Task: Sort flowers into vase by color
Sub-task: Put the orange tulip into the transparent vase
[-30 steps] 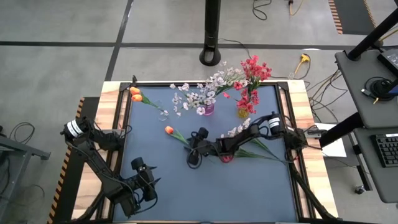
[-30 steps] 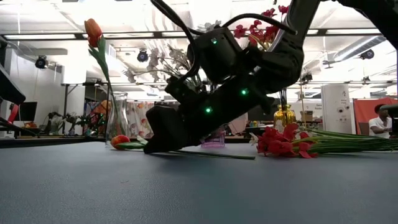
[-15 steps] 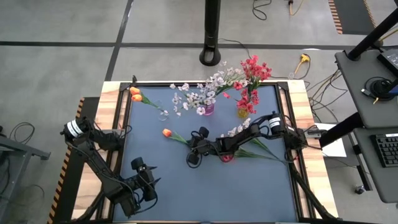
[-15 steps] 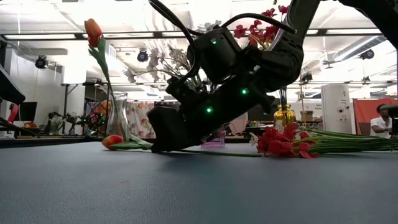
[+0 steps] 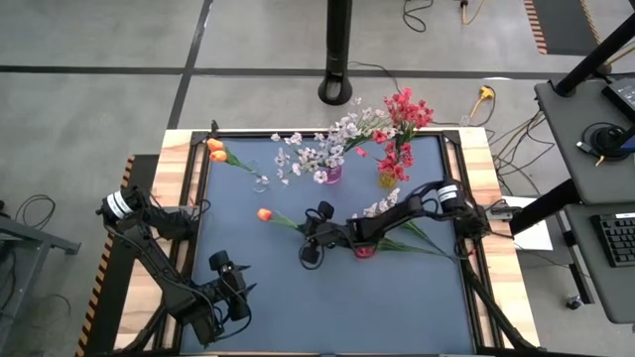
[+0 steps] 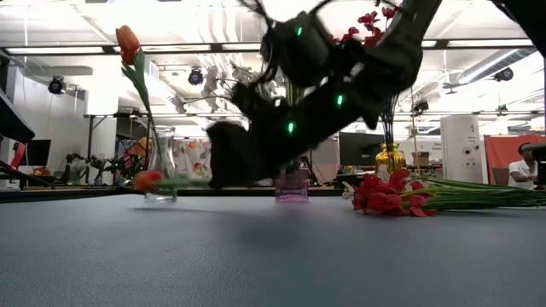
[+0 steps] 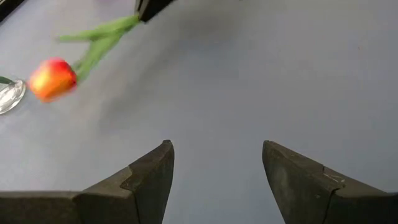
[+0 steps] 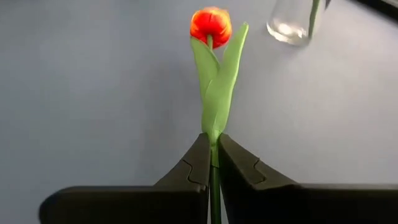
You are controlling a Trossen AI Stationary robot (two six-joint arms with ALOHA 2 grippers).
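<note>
A dark blue-grey mat (image 5: 327, 297) covers the wooden table, with a workshop room visible beyond it in the low view. Near the mat's middle, an orange tulip (image 5: 264, 213) is clamped by its green stem between the closed fingers of the right gripper (image 5: 309, 230); the right wrist view shows the stem pinched between the two pads, bud pointing away. A second ago the tulip lay on the mat under the gripper; the low view now shows it lifted clear of the surface, held roughly level, and its bud has shifted a little to the left, in front of the clear glass vase (image 5: 260, 182) at the back left, which already holds two orange tulips (image 5: 214, 149). Behind the gripper stand a pink vase (image 5: 332, 175) of white blossom sprays and a yellow vase (image 5: 386, 179) of red blossoms. Red and white sprays (image 5: 372, 210) lie on the mat under the right arm. The left gripper (image 5: 238, 288) waits at the front left, jaws apart.
</note>
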